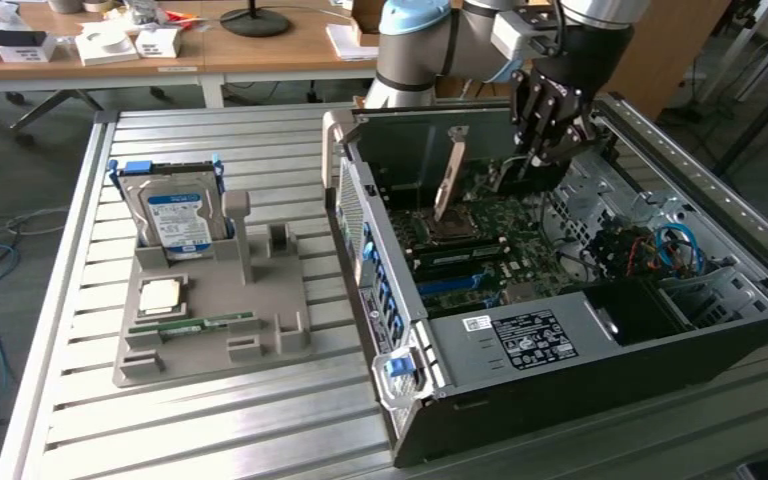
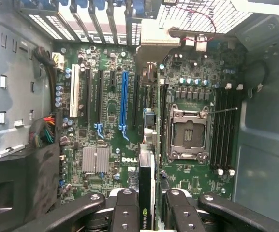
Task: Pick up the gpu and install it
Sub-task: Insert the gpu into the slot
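The black jointed fingers [image 2: 124, 210] are closed partway, pinching one end of the gpu [image 2: 146, 193], a thin flat card with a dark face and a small green logo on its upper edge. The card stands on edge inside the open black sheet-metal computer case [image 1: 598, 350]. It is above the green motherboard [image 2: 110, 130], in line with the black slots between the long blue plastic slot [image 2: 124, 101] and the square steel-framed processor socket [image 2: 187, 133]. I can't tell whether its lower edge sits in a slot. A small finned silver heat sink [image 2: 95, 159] lies near the blue slot.

A grey moulded holder [image 1: 197, 355] sits on the ribbed aluminium bench [image 1: 224, 420], to the exterior view's left of the case and apart from it. It holds a silver blue-labelled hard drive [image 1: 177, 220] upright, and a slim green memory stick [image 1: 204, 322] lies flat on its near part.
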Robot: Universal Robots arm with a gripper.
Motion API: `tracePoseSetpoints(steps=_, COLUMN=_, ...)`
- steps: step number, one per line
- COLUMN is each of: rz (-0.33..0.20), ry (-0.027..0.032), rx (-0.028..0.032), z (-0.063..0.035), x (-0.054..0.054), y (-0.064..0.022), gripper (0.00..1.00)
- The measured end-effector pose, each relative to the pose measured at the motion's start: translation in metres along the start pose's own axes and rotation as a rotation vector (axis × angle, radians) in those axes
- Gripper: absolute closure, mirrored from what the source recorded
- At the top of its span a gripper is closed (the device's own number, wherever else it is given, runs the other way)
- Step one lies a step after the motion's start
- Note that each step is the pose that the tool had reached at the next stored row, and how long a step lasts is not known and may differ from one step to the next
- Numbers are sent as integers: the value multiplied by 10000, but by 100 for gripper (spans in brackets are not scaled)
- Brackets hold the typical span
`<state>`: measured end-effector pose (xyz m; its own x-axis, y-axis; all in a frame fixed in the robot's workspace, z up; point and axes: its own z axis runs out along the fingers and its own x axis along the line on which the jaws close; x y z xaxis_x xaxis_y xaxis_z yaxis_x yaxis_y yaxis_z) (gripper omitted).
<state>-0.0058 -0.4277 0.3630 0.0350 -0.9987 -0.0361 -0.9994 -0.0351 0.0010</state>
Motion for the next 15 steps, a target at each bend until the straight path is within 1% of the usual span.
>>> tracePoseSetpoints(steps=15, rz=0, ry=3, rx=-1, z=231, x=8, y=0, gripper=74)
